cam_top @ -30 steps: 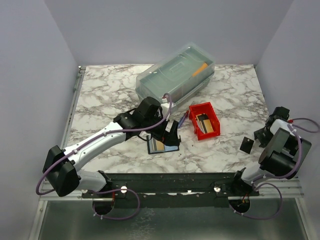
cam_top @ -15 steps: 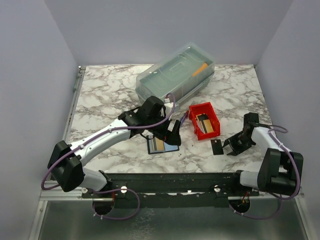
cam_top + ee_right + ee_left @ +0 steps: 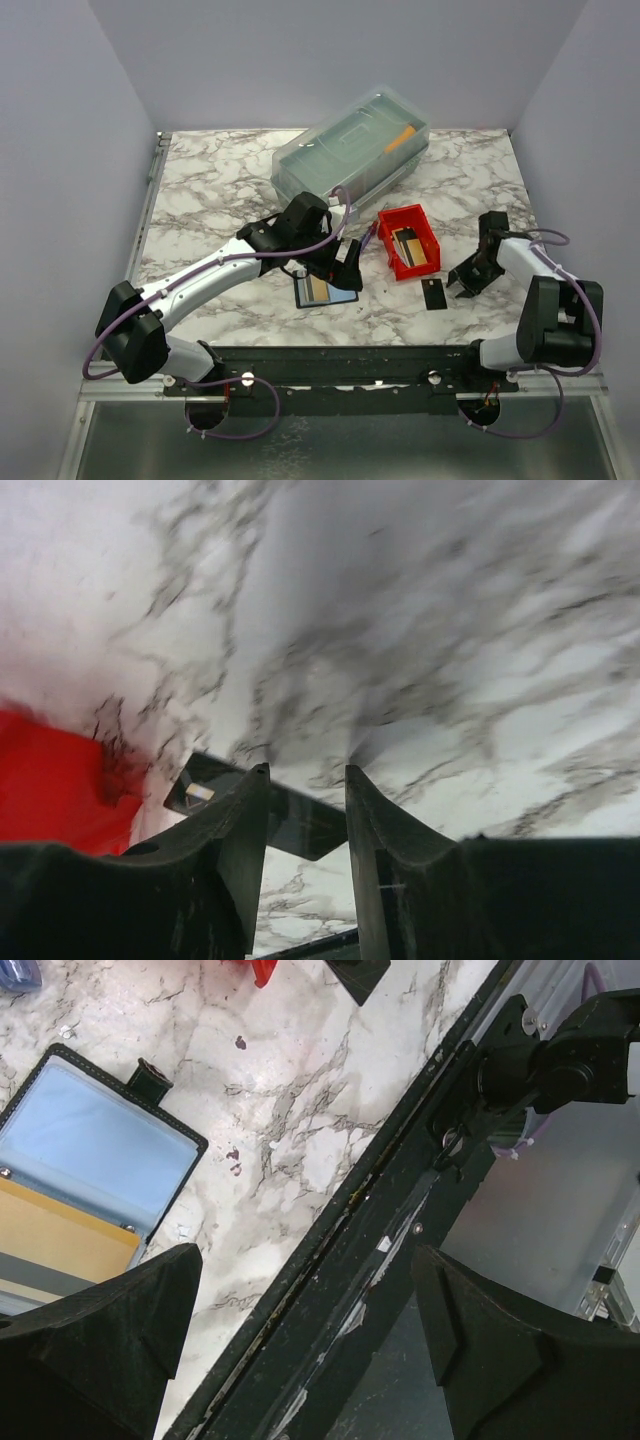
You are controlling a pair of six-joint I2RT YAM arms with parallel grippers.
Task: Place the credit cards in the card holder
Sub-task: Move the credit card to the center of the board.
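Just right of the red bin (image 3: 390, 250), my right fingers (image 3: 463, 283) sit low over the table (image 3: 220, 190). They are narrowed to a slim gap with nothing between them, and a dark credit card (image 3: 433, 293) lies flat just beyond their tips. My left fingers (image 3: 345, 270) gape wide and empty above the open card holder (image 3: 322, 291), a tan card (image 3: 318, 291) showing in its sleeve.

Open marble (image 3: 390, 305) between card holder (image 3: 322, 292) and dark card (image 3: 433, 293), red bin (image 3: 408, 242) just behind, clear box (image 3: 350, 150) farther back
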